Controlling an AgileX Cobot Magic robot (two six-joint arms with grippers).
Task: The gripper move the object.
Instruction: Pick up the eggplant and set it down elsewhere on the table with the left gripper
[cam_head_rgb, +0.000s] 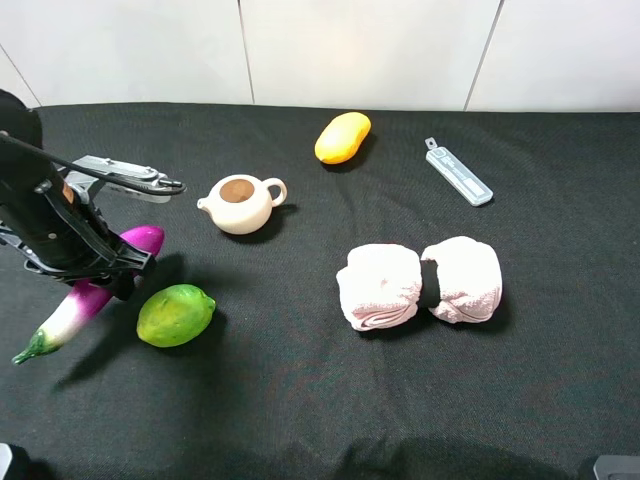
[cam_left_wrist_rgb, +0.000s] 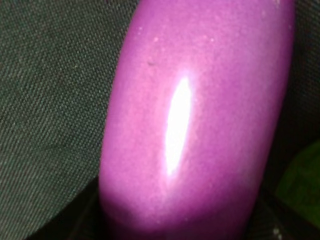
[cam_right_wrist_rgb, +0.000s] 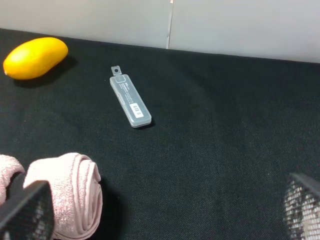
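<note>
Your black-clothed table (cam_head_rgb: 560, 400) carries a cream teapot (cam_head_rgb: 240, 203), green fruit (cam_head_rgb: 176, 315), yellow mango (cam_head_rgb: 342, 137), grey case (cam_head_rgb: 458, 173) — and a pink towel (cam_head_rgb: 380, 285) in 2 rolls.

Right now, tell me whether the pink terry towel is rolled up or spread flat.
Rolled up: the pink terry towel bulges in two lobes cinched by a black band; its end shows spiral layers.

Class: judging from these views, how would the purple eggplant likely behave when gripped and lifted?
The eggplant probably slips easily: its skin is glossy, with a bright highlight. Its rounded, tapering body would likely roll or pivot on the cloth. It looks firm rather than floppy.
</note>
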